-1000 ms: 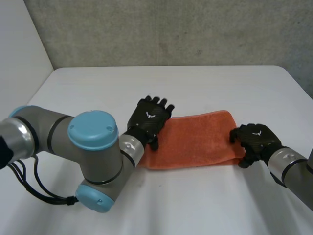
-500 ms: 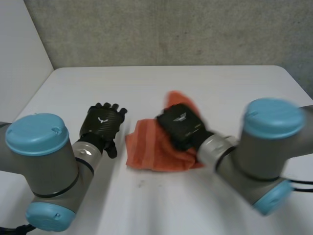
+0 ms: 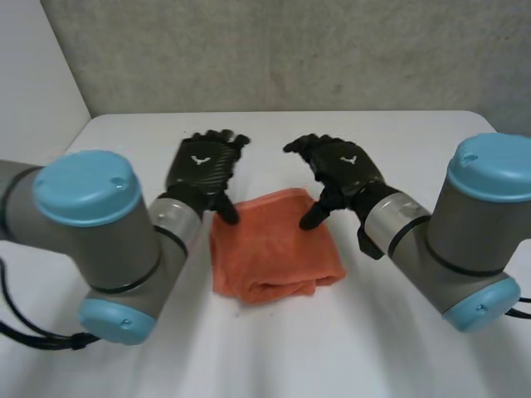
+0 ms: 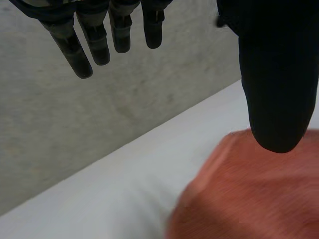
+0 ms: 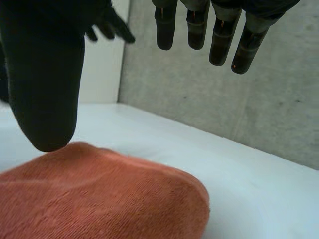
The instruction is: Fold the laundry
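An orange towel [image 3: 274,245] lies folded into a rough square on the white table [image 3: 398,137] between the arms. My left hand [image 3: 203,170] hovers at the towel's far left corner, fingers straight, thumb tip just over the cloth. My right hand [image 3: 336,170] hovers at the far right corner, fingers spread, thumb pointing down at the cloth. In the left wrist view the left hand [image 4: 279,74] holds nothing above the towel [image 4: 259,194]. In the right wrist view the right hand [image 5: 45,74] is likewise empty over the towel [image 5: 99,199].
The table's far edge meets a grey wall [image 3: 290,50]. Both arms' grey elbows with blue caps [image 3: 83,186] [image 3: 489,166] stand over the near table on either side of the towel.
The right hand carried the towel's right end over to the left, folding the long strip in half, then let go. The left hand drew aside and came back to the far left corner.
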Available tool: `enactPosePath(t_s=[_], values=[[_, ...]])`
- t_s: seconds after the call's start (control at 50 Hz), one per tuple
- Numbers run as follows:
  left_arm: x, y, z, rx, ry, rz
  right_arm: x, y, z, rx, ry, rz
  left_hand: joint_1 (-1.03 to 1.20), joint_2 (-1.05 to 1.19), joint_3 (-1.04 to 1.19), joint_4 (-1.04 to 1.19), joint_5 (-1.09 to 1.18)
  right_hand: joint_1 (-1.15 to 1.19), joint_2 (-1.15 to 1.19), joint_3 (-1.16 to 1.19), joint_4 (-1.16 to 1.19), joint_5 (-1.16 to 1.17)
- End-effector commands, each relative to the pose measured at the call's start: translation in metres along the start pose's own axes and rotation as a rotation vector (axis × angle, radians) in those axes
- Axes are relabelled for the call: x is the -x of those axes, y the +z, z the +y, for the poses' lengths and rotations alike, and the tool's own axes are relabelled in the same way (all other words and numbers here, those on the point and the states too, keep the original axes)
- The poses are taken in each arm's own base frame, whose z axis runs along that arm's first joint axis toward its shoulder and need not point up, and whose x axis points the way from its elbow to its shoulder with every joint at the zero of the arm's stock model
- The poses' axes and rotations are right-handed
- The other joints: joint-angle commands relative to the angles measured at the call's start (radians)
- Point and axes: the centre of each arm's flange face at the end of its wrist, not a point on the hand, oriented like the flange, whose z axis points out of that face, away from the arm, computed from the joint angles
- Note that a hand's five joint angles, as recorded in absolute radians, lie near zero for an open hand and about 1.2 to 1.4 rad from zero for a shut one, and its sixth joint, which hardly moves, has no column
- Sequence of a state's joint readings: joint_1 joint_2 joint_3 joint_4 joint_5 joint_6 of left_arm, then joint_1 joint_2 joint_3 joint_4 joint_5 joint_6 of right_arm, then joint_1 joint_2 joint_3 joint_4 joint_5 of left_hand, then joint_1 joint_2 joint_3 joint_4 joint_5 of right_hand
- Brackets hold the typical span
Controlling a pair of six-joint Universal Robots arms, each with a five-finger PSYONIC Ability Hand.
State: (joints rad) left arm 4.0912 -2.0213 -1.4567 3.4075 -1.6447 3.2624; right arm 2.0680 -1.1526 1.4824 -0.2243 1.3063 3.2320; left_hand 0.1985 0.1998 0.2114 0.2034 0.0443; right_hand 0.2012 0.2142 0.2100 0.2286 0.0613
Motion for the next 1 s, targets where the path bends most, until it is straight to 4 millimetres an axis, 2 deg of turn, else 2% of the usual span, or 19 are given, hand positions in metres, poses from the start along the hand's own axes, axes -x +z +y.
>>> enactPosePath(t_s=[0.02, 0.04, 0.12, 0.18, 0.26, 0.3, 0.38, 0.4, 0.42, 0.46, 0.48, 0.5, 0.54, 0.56, 0.64, 0.7, 0.72, 0.8, 1.0], values=[[-0.026, -0.001, 0.03, 0.137, -0.047, 0.07, -0.015, 0.02, 0.044, 0.167, 0.04, 0.034, 0.033, 0.031, 0.02, 0.028, 0.012, -0.027, -0.04, -0.035, -0.054, -0.061], [-0.027, -0.002, 0.046, 0.211, -0.044, 0.061, -0.016, 0.021, 0.05, 0.2, 0.041, 0.039, 0.033, 0.031, 0.02, 0.028, 0.012, -0.027, -0.04, -0.035, -0.054, -0.061], [-0.024, -0.004, 0.068, 0.3, -0.03, 0.017, -0.018, 0.022, 0.072, 0.339, 0.026, 0.049, 0.024, 0.023, 0.011, 0.019, 0.004, -0.027, -0.04, -0.035, -0.054, -0.061], [-0.021, -0.006, 0.076, 0.335, -0.02, -0.004, -0.018, 0.022, 0.083, 0.402, 0.01, 0.046, 0.009, 0.008, -0.004, 0.004, -0.011, -0.027, -0.04, -0.035, -0.054, -0.061], [-0.018, -0.008, 0.075, 0.344, -0.014, -0.01, -0.019, 0.022, 0.079, 0.395, 0.002, 0.056, 0.0, -0.001, -0.013, -0.005, -0.02, -0.027, -0.04, -0.035, -0.054, -0.061], [-0.017, -0.009, 0.065, 0.321, -0.017, -0.013, -0.017, 0.022, 0.069, 0.367, -0.002, 0.054, -0.008, -0.01, -0.021, -0.013, -0.029, -0.027, -0.04, -0.035, -0.054, -0.061], [-0.012, -0.012, 0.031, 0.238, -0.03, -0.018, -0.017, 0.017, 0.028, 0.256, -0.021, 0.065, -0.014, -0.016, -0.027, -0.019, -0.035, -0.027, -0.04, -0.035, -0.054, -0.061], [-0.011, -0.013, 0.024, 0.22, -0.033, -0.018, -0.016, 0.013, 0.011, 0.201, -0.029, 0.071, -0.011, -0.013, -0.024, -0.016, -0.032, -0.027, -0.04, -0.035, -0.054, -0.061], [-0.007, -0.014, 0.008, 0.176, -0.04, -0.024, -0.017, 0.012, 0.002, 0.172, -0.033, 0.078, -0.014, -0.016, -0.027, -0.019, -0.035, -0.027, -0.04, -0.035, -0.054, -0.061], [0.0, -0.016, -0.011, 0.129, -0.048, -0.038, -0.022, 0.008, -0.014, 0.115, -0.039, 0.101, -0.014, -0.016, -0.027, -0.019, -0.035, -0.027, -0.04, -0.035, -0.054, -0.061], [0.005, -0.017, -0.021, 0.105, -0.053, -0.049, -0.028, 0.002, -0.034, 0.048, -0.051, 0.144, -0.014, -0.016, -0.027, -0.019, -0.035, -0.027, -0.04, -0.035, -0.054, -0.061], [0.019, -0.02, -0.042, 0.057, -0.06, -0.081, -0.032, -0.001, -0.045, 0.012, -0.058, 0.168, -0.009, -0.01, -0.021, -0.013, -0.029, -0.027, -0.04, -0.035, -0.054, -0.061], [0.037, -0.022, -0.061, 0.015, -0.068, -0.126, -0.04, -0.009, -0.067, -0.056, -0.071, 0.228, -0.006, -0.007, -0.018, -0.01, -0.026, -0.027, -0.04, -0.035, -0.054, -0.061], [0.045, -0.023, -0.071, -0.003, -0.07, -0.143, -0.048, -0.018, -0.084, -0.11, -0.084, 0.292, -0.006, -0.007, -0.018, -0.01, -0.026, -0.027, -0.04, -0.035, -0.054, -0.061], [0.077, -0.036, -0.107, -0.027, -0.078, -0.153, -0.059, -0.038, -0.119, -0.211, -0.111, 0.399, -0.017, -0.019, -0.03, -0.022, -0.038, -0.027, -0.04, -0.035, -0.054, -0.061], [0.081, -0.038, -0.111, -0.026, -0.08, -0.14, -0.062, -0.043, -0.126, -0.226, -0.122, 0.424, -0.02, -0.022, -0.033, -0.025, -0.041, -0.027, -0.04, -0.035, -0.054, -0.061], [0.098, -0.045, -0.119, -0.014, -0.092, -0.122, -0.063, -0.045, -0.129, -0.229, -0.129, 0.432, -0.02, -0.022, -0.033, -0.025, -0.041, -0.027, -0.04, -0.035, -0.054, -0.061], [0.111, -0.05, -0.123, -0.029, -0.109, -0.128, -0.071, -0.05, -0.13, -0.206, -0.169, 0.462, -0.023, -0.024, -0.036, -0.028, -0.043, -0.027, -0.04, -0.035, -0.054, -0.061], [0.11, -0.053, -0.125, -0.036, -0.126, -0.123, -0.066, -0.049, -0.127, -0.186, -0.187, 0.42, -0.023, -0.024, -0.036, -0.028, -0.043, -0.027, -0.04, -0.035, -0.054, -0.061]])
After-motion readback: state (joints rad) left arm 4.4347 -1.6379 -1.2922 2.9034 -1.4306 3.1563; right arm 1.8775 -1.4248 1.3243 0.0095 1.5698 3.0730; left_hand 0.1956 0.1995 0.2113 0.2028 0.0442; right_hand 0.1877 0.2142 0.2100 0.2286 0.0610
